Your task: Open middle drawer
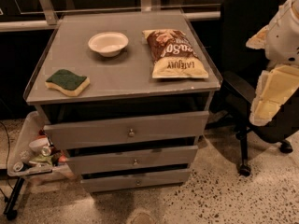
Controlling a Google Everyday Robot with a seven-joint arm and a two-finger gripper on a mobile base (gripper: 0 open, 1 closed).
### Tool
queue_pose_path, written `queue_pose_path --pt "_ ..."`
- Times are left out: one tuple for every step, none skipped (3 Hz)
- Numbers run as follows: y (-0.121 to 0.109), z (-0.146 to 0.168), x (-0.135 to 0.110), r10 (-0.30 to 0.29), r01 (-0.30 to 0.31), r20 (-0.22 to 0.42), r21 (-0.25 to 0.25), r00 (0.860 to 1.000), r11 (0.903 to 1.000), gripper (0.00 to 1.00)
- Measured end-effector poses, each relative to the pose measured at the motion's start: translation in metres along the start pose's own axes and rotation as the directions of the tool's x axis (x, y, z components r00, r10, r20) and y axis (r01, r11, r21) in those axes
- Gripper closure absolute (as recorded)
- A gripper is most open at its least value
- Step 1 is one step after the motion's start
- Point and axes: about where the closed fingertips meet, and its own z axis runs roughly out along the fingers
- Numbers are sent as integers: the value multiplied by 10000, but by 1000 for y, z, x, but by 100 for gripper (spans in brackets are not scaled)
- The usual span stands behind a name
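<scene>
Speckled floor (219, 195) carries a grey cabinet (117, 71) with 3 drawers. The middle drawer (103, 164) sits between the taller drawer (88, 133) above it and the narrow drawer (112, 184) below it, with 1 small round knob (135, 162) at its centre. Higher above the middle drawer, on the cabinet top, lie a green sponge (67, 81), a white bowl (108, 43) and a chip bag (174, 53). Right of the middle drawer, well apart from it, hangs the gripper (273, 92), near a black chair (243, 27); it is fully open.

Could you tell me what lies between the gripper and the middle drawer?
In the camera view, the black office chair stands between the cream gripper at the right edge and the grey flat-fronted wooden middle drawer.
</scene>
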Motion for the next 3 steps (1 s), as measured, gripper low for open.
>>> queue_pose_path --pt "0 0 0 0 0 0 1 10000 10000 0" --pt "-2 5 1 -165 168 -100 341 9998 9993 0" --pt "6 50 4 -219 223 -93 419 9997 9989 0"
